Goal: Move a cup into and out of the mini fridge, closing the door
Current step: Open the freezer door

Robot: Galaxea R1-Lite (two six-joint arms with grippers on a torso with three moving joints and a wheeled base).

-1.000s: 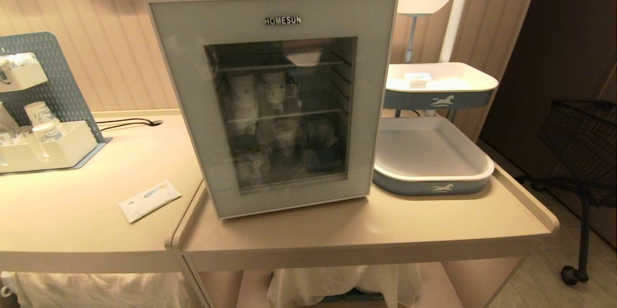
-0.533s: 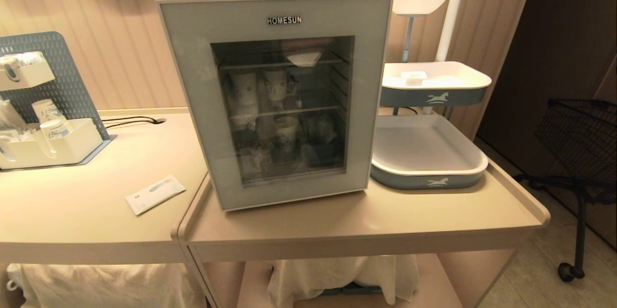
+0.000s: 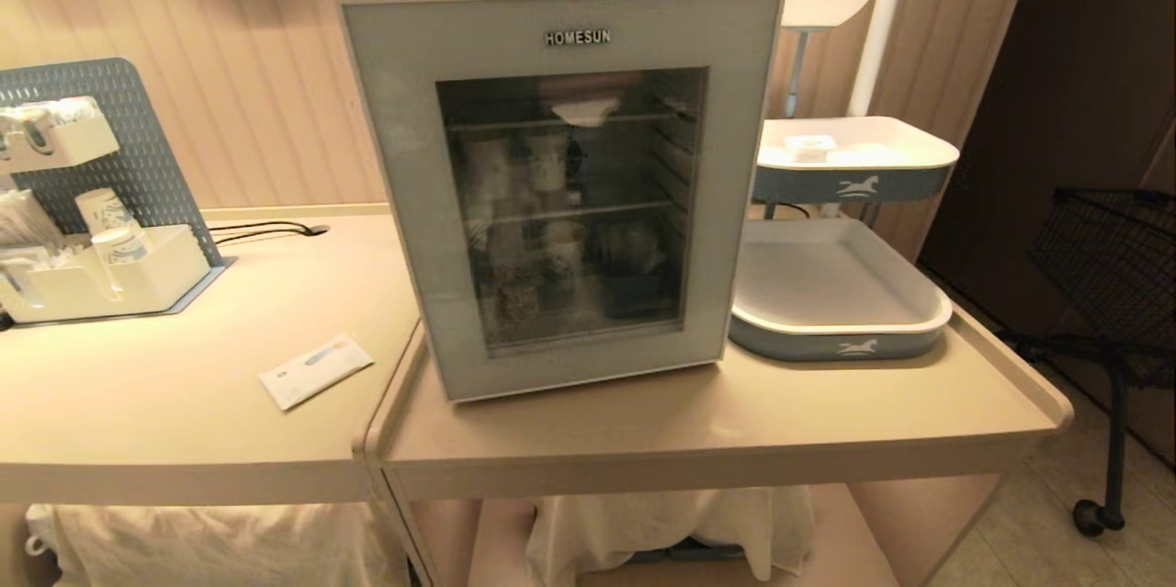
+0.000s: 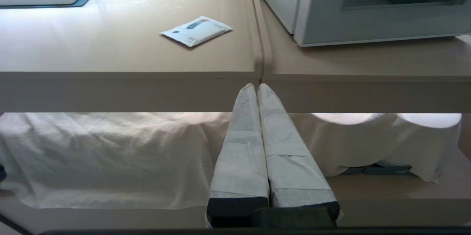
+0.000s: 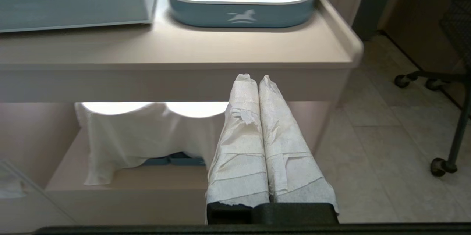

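The white mini fridge (image 3: pixel 562 365) stands on the beige cart top (image 3: pixel 735 426). Its door (image 3: pixel 735 201), pale grey-blue around a dark glass window, is closed. Behind the glass, patterned paper cups (image 3: pixel 549 161) stand on wire shelves. A small (image 3: pixel 810 147), flat white box sits in the upper tray (image 3: pixel 854 186) to the fridge's right. Neither arm is in the head view. My left gripper (image 4: pixel 256 86) is shut and empty, held low before the table's front edge. My right gripper (image 5: pixel 254 77) is likewise shut and empty, below the cart's edge.
A large blue-and-white tray (image 3: pixel 836 330) lies right of the fridge. On the left table (image 3: pixel 184 440) are a white sachet (image 3: pixel 316 370) and a pegboard organiser (image 3: pixel 101 210) with paper cups. A black wire trolley (image 3: pixel 1112 265) stands far right. White cloth (image 3: pixel 671 523) hangs under the cart.
The whole head view has shifted, so the fridge and tables now sit further right in the picture; the camera moved. Nothing on the tables has changed place.
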